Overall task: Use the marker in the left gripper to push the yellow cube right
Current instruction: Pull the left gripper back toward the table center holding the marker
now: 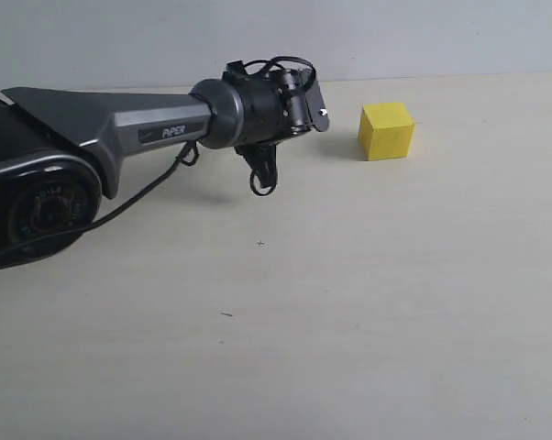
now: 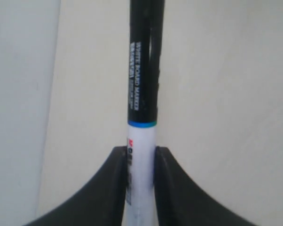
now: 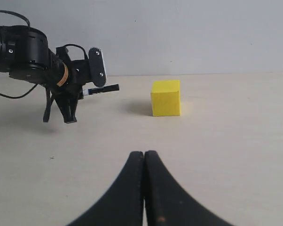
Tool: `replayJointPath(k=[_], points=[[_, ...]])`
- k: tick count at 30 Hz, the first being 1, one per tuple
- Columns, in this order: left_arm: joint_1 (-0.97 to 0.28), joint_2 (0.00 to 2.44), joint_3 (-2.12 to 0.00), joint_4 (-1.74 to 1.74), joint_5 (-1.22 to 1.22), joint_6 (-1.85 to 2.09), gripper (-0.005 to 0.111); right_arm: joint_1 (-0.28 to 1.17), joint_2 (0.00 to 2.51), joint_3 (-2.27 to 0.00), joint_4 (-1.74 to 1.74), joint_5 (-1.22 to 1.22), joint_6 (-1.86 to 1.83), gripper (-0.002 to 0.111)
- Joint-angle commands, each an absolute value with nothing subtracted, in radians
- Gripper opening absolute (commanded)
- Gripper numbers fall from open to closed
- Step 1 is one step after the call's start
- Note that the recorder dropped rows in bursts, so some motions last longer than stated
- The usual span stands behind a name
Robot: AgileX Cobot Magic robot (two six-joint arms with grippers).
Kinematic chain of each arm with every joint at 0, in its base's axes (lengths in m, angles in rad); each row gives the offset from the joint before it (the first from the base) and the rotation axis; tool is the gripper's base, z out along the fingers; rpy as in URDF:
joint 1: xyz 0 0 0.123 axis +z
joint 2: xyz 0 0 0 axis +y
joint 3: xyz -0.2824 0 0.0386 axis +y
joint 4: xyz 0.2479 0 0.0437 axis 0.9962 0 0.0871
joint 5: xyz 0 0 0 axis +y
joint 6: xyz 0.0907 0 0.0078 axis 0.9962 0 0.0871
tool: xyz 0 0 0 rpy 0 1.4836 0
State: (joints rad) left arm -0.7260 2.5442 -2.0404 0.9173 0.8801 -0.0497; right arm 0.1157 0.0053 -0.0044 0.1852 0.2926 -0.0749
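Pale tabletop runs back to a grey wall, and on it the yellow cube sits flat, toward the far right in the exterior view. We see the left gripper clamped on the white lower barrel of the marker, whose dark end sticks out past the fingers. That long axis lies nearly level and points rightward toward the cube's left face, in line with the forearm. Tip and cube are near but apart, with open table between them. The marker hangs above the surface, at about the cube's upper half as we judge it. So a straight push to the right would run along the marker's own axis. The right gripper is pressed together on nothing, well apart from the cube, so the left arm is nearer.
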Motion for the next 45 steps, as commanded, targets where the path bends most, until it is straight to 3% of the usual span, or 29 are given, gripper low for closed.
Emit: replayJointPath(k=[1,7,13,26,33,45], points=[[-0.686,2.500,-2.045,0.825,1.041,-0.119,0.000,0.117,0.000,0.000,0.185,0.286,-0.077,0.000],[-0.643,2.399,-1.975,0.679,1.173,-0.141,0.000,0.117,0.000,0.000,0.185,0.286,-0.077,0.000],[-0.638,2.237,-1.759,0.541,1.164,-0.141,0.000,0.117,0.000,0.000,0.185,0.286,-0.077,0.000],[-0.645,1.886,-1.259,-0.036,0.707,-0.123,0.000,0.117,0.000,0.000,0.185,0.286,-0.077,0.000],[-0.717,1.756,-1.159,-0.070,0.694,-0.138,0.000,0.117,0.000,0.000,0.185,0.286,-0.077,0.000],[-0.818,1.652,-1.129,-0.010,0.741,-0.604,0.000,0.117,0.000,0.000,0.185,0.286,-0.077,0.000]])
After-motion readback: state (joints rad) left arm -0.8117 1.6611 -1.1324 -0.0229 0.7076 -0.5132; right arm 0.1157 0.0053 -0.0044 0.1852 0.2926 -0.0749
